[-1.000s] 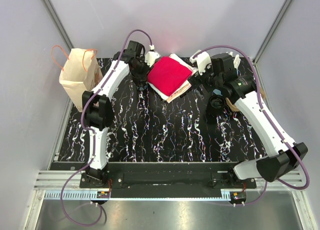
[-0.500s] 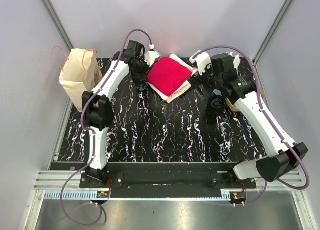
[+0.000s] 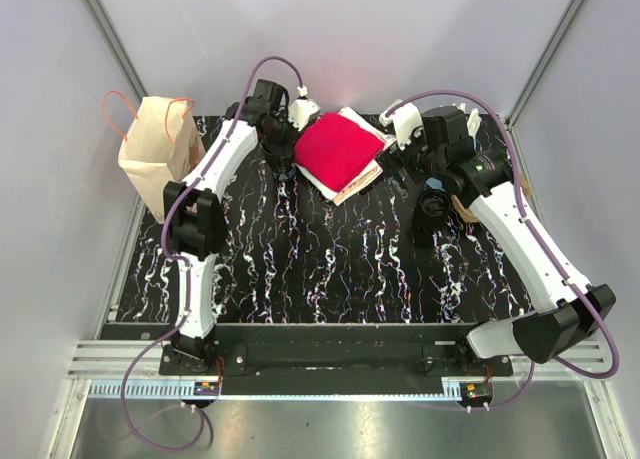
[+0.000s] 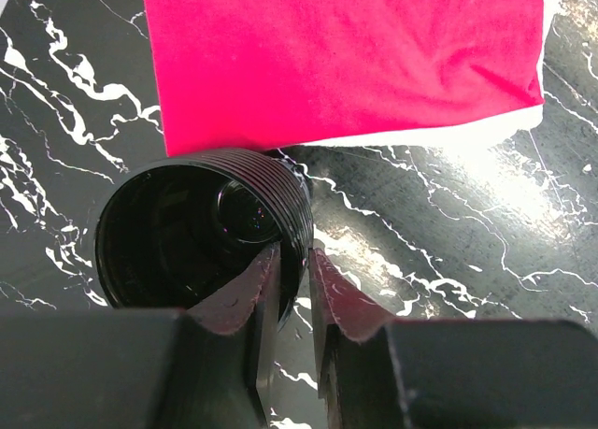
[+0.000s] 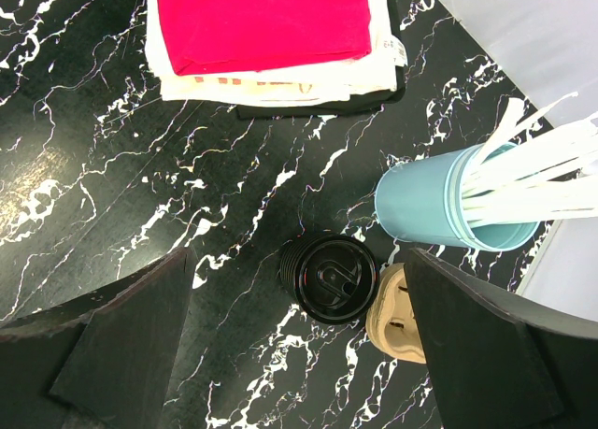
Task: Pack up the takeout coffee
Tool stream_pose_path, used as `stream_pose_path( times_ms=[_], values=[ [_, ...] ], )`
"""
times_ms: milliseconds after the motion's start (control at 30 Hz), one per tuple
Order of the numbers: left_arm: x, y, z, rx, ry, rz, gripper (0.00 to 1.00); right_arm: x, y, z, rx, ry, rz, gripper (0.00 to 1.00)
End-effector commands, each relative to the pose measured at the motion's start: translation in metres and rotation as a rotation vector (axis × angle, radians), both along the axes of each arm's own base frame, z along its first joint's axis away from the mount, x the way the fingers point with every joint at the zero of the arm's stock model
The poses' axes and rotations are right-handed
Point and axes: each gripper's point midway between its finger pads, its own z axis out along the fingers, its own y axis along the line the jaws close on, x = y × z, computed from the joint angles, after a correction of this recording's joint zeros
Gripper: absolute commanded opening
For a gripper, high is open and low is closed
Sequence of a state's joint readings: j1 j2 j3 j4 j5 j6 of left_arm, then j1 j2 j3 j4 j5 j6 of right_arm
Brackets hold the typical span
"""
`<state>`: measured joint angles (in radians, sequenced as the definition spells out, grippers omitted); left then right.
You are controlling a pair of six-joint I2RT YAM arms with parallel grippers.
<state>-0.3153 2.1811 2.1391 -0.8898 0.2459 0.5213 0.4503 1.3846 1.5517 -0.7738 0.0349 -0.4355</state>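
while your left gripper pinches the wall of the black cup by the red napkins at the far edge of the counter, your right gripper hangs spread above the black lid; capping looks next, so descend squarely onto it.

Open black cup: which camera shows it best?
Left wrist. The cup is close up, its open mouth and ribbed wall clear, with the left gripper holding it, jaws shut on its rim, beside the red cloth. In the top view the gripper largely hides it. The right wrist view does not show it.
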Motion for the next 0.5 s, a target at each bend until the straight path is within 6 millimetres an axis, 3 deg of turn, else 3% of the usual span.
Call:
stream_pose_path(
  times_ms=[0,467],
  values=[
    [0.0118,0.0021,0.0676,-0.051,-0.165,0.024,0.21,0.0031,-0.0003,0.0201,0.045,-0.060,-0.013,1.00],
    [0.0092,0.0015,0.0660,-0.054,-0.156,0.019,0.13,0.0033,-0.0012,0.0220,0.047,-0.064,-0.017,1.00]
  ],
)
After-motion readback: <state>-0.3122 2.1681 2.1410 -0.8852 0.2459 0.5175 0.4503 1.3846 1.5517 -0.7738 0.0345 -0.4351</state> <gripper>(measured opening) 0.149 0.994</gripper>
